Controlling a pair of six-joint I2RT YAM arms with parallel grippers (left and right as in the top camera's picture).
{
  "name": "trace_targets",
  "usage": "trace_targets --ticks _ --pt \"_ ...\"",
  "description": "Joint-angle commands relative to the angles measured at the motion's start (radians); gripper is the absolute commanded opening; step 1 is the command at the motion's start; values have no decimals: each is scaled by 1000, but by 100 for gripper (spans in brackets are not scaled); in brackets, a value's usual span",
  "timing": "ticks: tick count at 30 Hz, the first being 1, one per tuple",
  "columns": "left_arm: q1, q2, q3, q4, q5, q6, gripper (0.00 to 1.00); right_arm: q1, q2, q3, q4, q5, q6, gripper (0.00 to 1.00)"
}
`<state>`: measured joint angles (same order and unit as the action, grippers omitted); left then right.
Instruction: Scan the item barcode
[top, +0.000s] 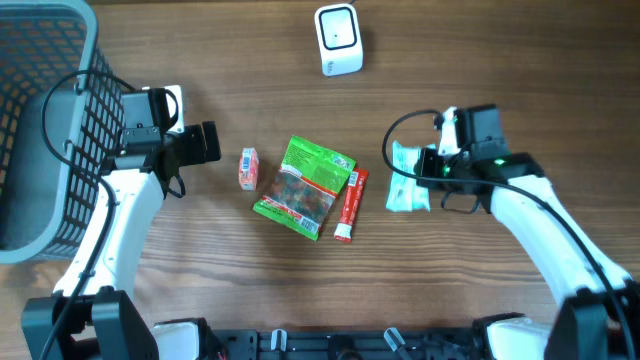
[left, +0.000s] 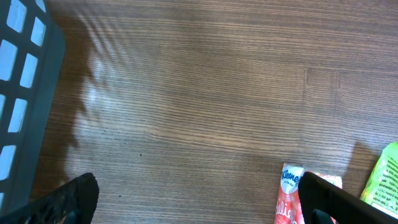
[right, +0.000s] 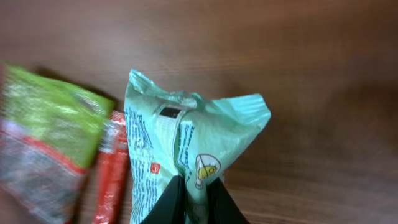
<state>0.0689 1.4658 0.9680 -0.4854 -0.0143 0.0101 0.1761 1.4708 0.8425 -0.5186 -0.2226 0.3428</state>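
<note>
right jaws pinch the mint packet (right: 186, 143) by one edge, packet just right of green bag (top: 305, 187). left jaws spread wide, left of bag. open desk (top: 250, 60) between bag and scanner (top: 337, 40).

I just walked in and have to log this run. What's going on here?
The right gripper is shut on the end of a pale green packet, just right of a red stick and a green snack bag. The left gripper hangs open beside a small tissue pack, holding nothing. The white scanner sits at the far side of the table, with no item near it yet.
</note>
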Motion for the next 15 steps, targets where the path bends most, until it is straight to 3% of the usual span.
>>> trace_targets --ticks 1,2,5,8,10,12,15 --pt "5 -14 15 3 -6 5 100 -2 63 -67 66 13 104 29" --pt "5 -14 15 3 -6 5 100 -3 77 -68 67 14 91 43" --pt "5 -14 15 3 -6 5 100 -11 66 -45 51 21 39 45" --pt "5 -14 15 3 -6 5 100 -18 24 55 -81 14 23 49" --pt "5 -14 15 3 -6 5 100 -18 -5 93 -158 12 6 44" --pt "5 -14 15 3 -6 5 100 -12 -23 96 -220 13 -23 21" --pt "5 -14 15 3 -6 5 100 37 -21 76 -277 19 -52 17"
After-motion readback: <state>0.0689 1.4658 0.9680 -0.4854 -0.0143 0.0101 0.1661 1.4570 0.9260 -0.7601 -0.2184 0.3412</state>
